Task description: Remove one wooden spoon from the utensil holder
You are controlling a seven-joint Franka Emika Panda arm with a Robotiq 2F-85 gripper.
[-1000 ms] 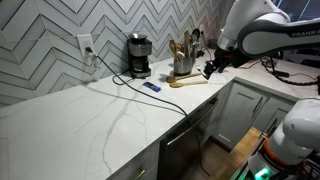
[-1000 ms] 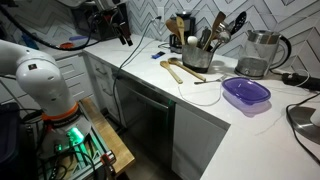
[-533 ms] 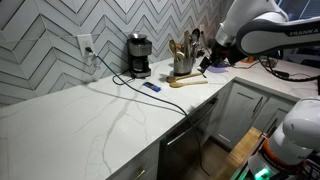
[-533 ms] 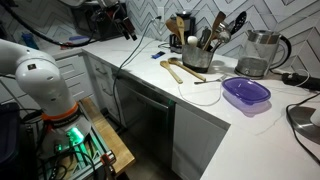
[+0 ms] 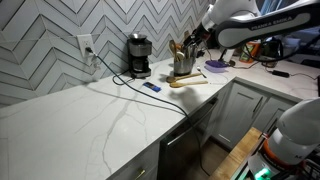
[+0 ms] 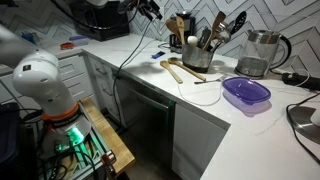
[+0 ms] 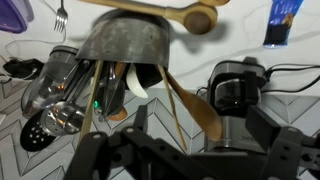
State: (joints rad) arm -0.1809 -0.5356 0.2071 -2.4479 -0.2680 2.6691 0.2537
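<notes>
Upright in the holder (image 5: 183, 64), the spoon (image 5: 174, 48) stands bowl-up among other utensils, near the tiled wall on the counter (image 5: 90, 115). In the other exterior view the holder (image 6: 197, 57) carries the spoon (image 6: 176, 24) at its 10 o'clock edge, with dark utensils (image 6: 225, 25) fanning out toward 1 o'clock.

The wrist view is upside down. There the holder (image 7: 125, 40) sits at 12 o'clock, and the spoon (image 7: 200, 112) hangs toward 5 o'clock.

Loose spoons (image 5: 188, 81) lie flat on the counter at 6 o'clock of the holder, just beside its base. They also show in the other exterior view (image 6: 174, 69) and the wrist view (image 7: 190, 14).

The gripper (image 5: 199, 40) hovers in the air at 1 o'clock of the holder, near the utensil tops. In the other exterior view the gripper (image 6: 152, 10) lies at 10 o'clock of the holder, apart from it. In the wrist view the gripper (image 7: 185, 160) has its jaws spread, with nothing between them and no contact with the spoon.

The coffee maker (image 5: 139, 55) stands at 9 o'clock of the holder. A purple bowl (image 6: 245, 93) lies at 4 o'clock, and a kettle (image 6: 262, 52) at 3 o'clock.
</notes>
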